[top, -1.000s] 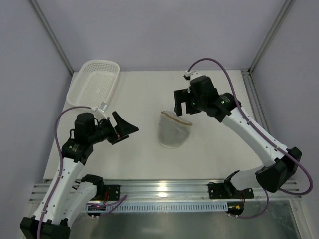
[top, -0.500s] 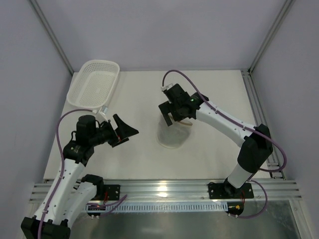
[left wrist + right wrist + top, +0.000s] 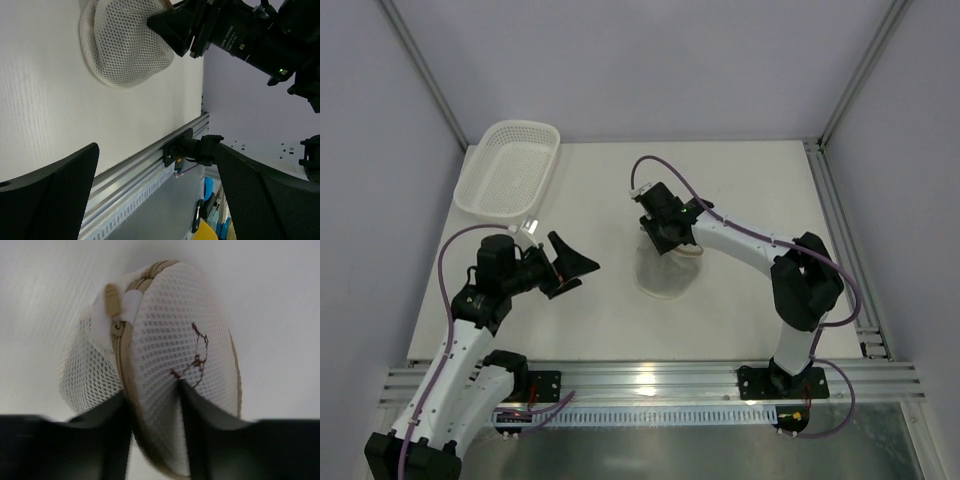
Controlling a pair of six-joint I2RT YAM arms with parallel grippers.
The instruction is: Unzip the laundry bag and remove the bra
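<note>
The laundry bag (image 3: 666, 270) is a white mesh pouch with a tan zipper rim, standing on edge mid-table. My right gripper (image 3: 660, 236) is at its top. In the right wrist view the right gripper (image 3: 152, 390) is shut on the laundry bag (image 3: 170, 335): one finger lies against the zipper rim and the other dents the mesh. The tan zipper pull (image 3: 112, 299) sits at the upper left, with the zipper closed. A dark red thread-like mark (image 3: 197, 357) shows on the mesh; the bra is hidden. My left gripper (image 3: 575, 264) hangs open to the bag's left, empty (image 3: 156, 150), with the laundry bag (image 3: 120, 47) ahead.
A white perforated basket (image 3: 507, 168) stands at the table's back left. An aluminium rail (image 3: 650, 380) runs along the near edge. The right arm (image 3: 750, 240) stretches across the table from the right.
The right arm swung left and down from behind the bag onto its top, and its jaws closed in on the rim. The left arm barely moved.
</note>
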